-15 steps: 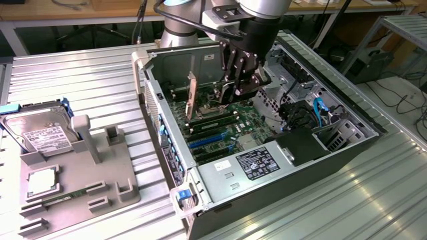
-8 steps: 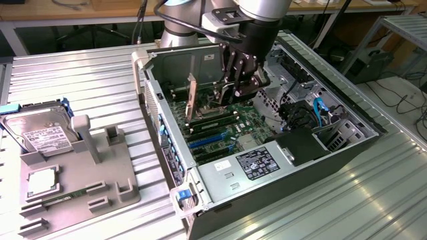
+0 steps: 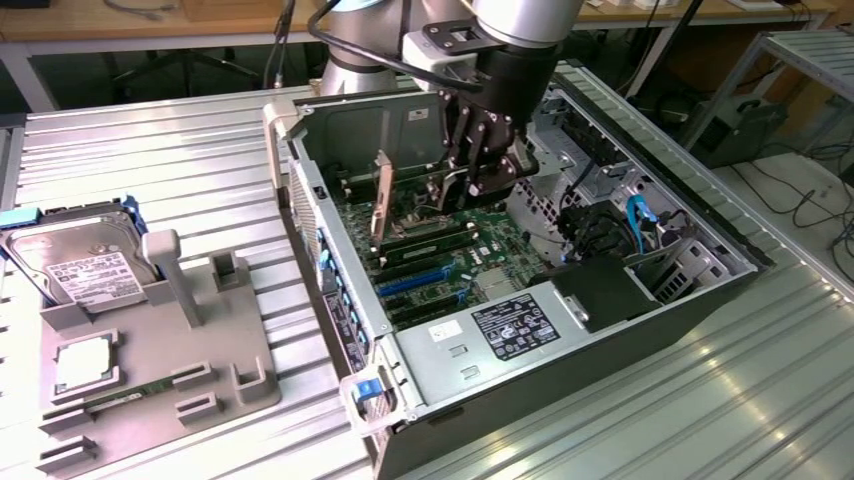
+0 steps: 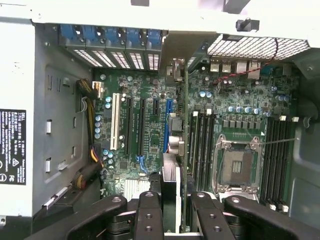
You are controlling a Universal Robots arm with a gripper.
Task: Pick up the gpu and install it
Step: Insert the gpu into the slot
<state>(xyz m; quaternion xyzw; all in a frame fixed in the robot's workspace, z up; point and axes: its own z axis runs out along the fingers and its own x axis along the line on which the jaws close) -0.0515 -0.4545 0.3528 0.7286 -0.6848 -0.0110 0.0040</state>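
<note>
1. The gripper is down inside the open computer case, fingers pinched narrow on the top edge of the gpu, which stands on edge above the motherboard.
2. In the wrist view the gpu runs as a thin green line between the dark fingers, lined up along the expansion slots, with its bracket end toward the rear slot covers.
3. Step in hand: the install. The card is off the grey holder tray and hovering at, or possibly already nosing into, a slot. From here it's hard to tell whether the contacts have met the connector.
4. Seating it calls for a straight, square push along the slot, card upright, bracket sliding flush against the rear wall.
5. Edges to mind: the rear case wall sits close beside the bracket, the memory sticks lie just beside the card, and the CPU socket is near on that side.
6. Open room: up and out of the case top is free; sideways, very little.
7. The hard drive sits well apart on the tray, out of play.
</note>
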